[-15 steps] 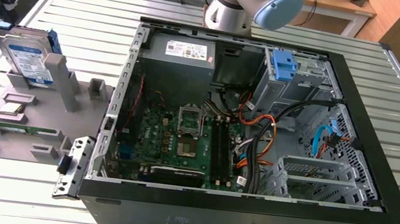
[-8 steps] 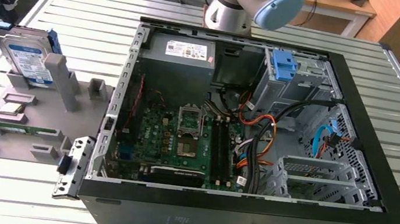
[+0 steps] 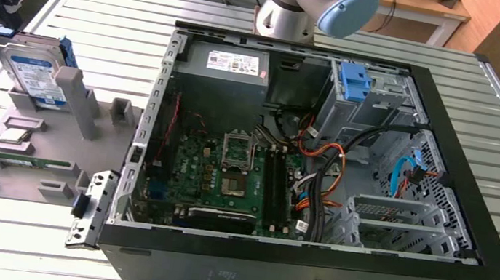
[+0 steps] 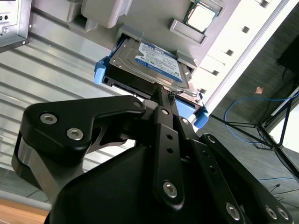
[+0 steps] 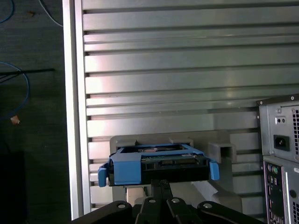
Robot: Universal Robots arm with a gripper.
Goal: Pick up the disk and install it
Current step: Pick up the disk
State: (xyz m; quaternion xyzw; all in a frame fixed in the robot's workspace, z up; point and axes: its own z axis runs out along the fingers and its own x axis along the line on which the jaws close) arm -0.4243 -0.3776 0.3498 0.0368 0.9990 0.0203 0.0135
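The disk (image 3: 36, 73), a silver drive with a white-and-blue label in a blue carrier frame, stands tilted in a slot of the grey holder (image 3: 87, 113) at the exterior view's left, beside the open case. Both wrist views look at it from nearby: the disk (image 4: 152, 63) shows its label face, and the disk (image 5: 159, 164) shows its blue-framed end. My gripper (image 4: 164, 95) has its black fingers closed together with nothing between them, pointing at the disk's edge but a short way off. The gripper (image 5: 161, 185) sits just before the carrier's end.
The open computer case (image 3: 471, 237) lies on the slatted metal table (image 3: 111, 10), with a blue bracket (image 3: 354, 81) on its cage. The grey holder also carries a square chip (image 3: 20, 139) and a memory stick (image 3: 31, 164). The table's edge (image 5: 72, 93) runs close to the disk.
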